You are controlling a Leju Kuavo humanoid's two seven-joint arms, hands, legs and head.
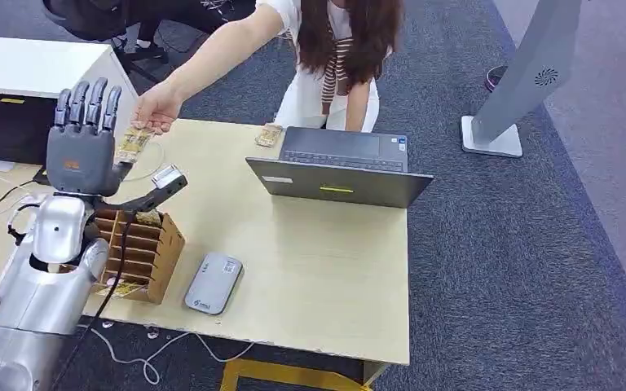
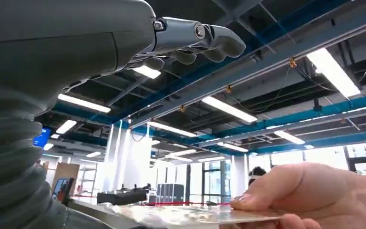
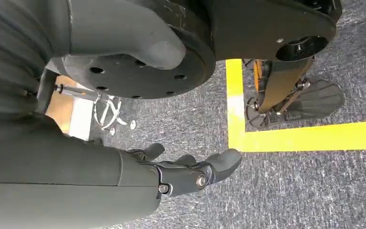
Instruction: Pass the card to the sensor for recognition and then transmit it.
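The card (image 1: pixel 133 142) is a thin, flat piece with a pale, yellowish printed face, seen in the upper left of the head view, where a person's hand (image 1: pixel 156 108) pinches its far end and the left hand (image 1: pixel 81 147) stands upright just beside it with fingers straight and side by side; whether the thumb touches the card cannot be told from there. In the left wrist view the card (image 2: pixel 186 214) lies edge-on along the bottom of the frame, glossy and slightly reflective, pressed between the person's thumb and fingers (image 2: pixel 310 193) at lower right, while the robot's fingers (image 2: pixel 205 40) reach across the top of the frame, apart from the card and holding nothing. The right hand (image 3: pixel 190 171) hangs low over grey carpet, its fingers loosely curled and holding nothing, near a yellow floor line (image 3: pixel 310 136). On the bench (image 1: pixel 326 277), a light wooden top, a grey sensor (image 1: pixel 213 283) lies flat near the lower left edge, just beside a cardboard slotted holder (image 1: pixel 143 252). An open laptop (image 1: pixel 338 167) sits toward the upper centre, and another small card (image 1: pixel 268 134) lies at the far edge beside it. Bare bench surface spreads between the sensor and the laptop and on toward the right edge.
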